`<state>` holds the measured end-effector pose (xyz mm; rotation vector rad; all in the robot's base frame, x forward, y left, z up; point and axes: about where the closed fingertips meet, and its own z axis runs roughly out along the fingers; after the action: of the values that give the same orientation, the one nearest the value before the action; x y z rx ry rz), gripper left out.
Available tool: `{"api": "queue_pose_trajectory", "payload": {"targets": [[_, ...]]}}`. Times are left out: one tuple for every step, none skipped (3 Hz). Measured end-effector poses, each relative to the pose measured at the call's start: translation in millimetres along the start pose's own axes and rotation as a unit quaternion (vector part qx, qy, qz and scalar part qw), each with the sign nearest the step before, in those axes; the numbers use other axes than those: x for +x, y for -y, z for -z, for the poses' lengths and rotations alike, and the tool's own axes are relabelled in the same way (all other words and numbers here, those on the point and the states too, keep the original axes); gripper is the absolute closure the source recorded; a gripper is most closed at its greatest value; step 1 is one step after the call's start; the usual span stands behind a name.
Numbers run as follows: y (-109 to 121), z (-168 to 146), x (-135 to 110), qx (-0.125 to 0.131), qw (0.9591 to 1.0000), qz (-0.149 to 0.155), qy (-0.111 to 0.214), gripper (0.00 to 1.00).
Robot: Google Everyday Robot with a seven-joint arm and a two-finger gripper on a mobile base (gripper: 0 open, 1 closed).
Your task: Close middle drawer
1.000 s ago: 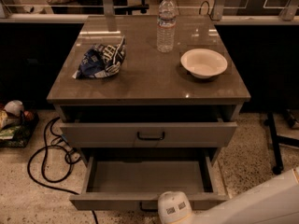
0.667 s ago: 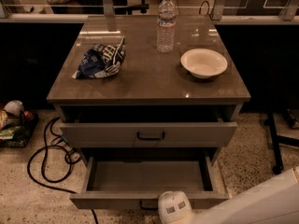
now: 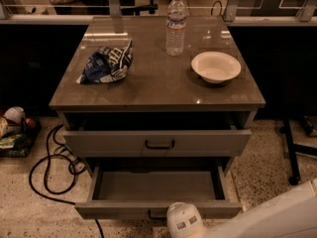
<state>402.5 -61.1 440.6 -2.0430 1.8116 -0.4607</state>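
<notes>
The middle drawer (image 3: pixel 119 208) is pulled far out at the bottom of the camera view. Its long shallow tray (image 3: pixel 153 185) holds nothing. Its small black handle (image 3: pixel 154 216) peeks out just left of my gripper. My gripper (image 3: pixel 184 223) is the white rounded end of the arm, low in the view and right in front of the drawer's front panel, near its middle. The white arm (image 3: pixel 277 217) runs in from the lower right. Above, the taller drawer (image 3: pixel 99 144) with the larger black handle (image 3: pixel 159 145) stands slightly open.
On the cabinet top (image 3: pixel 158 90) are a crumpled blue chip bag (image 3: pixel 106 64), a water bottle (image 3: pixel 176 25) and a white bowl (image 3: pixel 216 66). A black cable (image 3: pixel 47 170) loops on the floor to the left. A black stand leg (image 3: pixel 291 152) is at right.
</notes>
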Motion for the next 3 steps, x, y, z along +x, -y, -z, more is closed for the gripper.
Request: {"api": "queue_pose_trajectory", "payload": {"targets": [[5.2,-4.3,0.6,0.024,0.9997,-0.006,0.001,1.00],[10.7,-7.0,-0.7,0.047,0.9988,-0.013,0.001,1.00],[19.6,-14.3,-4.5,0.073,0.9972,-0.020,0.005,1.00]]}}
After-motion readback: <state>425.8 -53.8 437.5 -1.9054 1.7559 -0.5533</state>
